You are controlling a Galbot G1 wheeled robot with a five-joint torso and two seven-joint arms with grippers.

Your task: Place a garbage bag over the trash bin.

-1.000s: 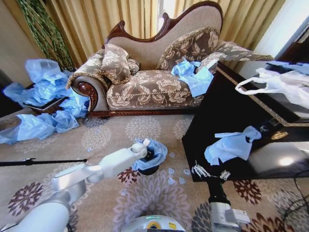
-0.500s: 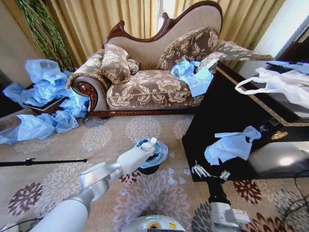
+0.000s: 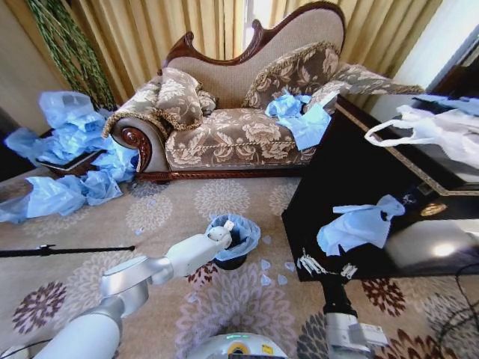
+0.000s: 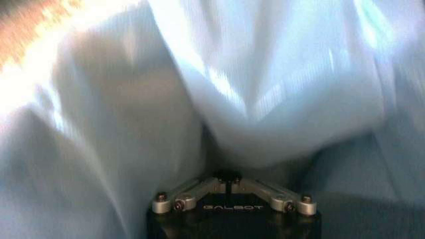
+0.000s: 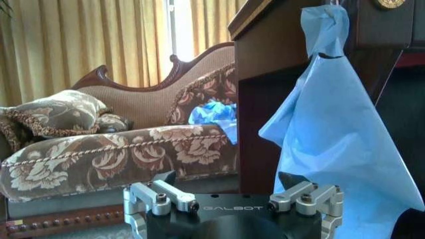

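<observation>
**Bag on bin, left claw buried in plastic: snag risk**

The trash bin (image 3: 231, 261) sits on the carpet in front of the sofa (image 3: 247, 112), w/ the garbage bag (image 3: 238, 233) draped over its mouth, loose and bunched. Left claw (image 3: 222, 235) is at the bin's rim, inside the bag; it's closed, film all around it in the wrist view.

Risks, as I judge them: thin film could catch on the claw and lift off w/ it, or tear; a sideways nudge could tip the light bin.

Right claw (image 5: 232, 186) hangs low beside the desk (image 3: 352, 187), spread wide, holding nothing.

Writing: "GALBOT" on both claw bases. No other legible text.
</observation>
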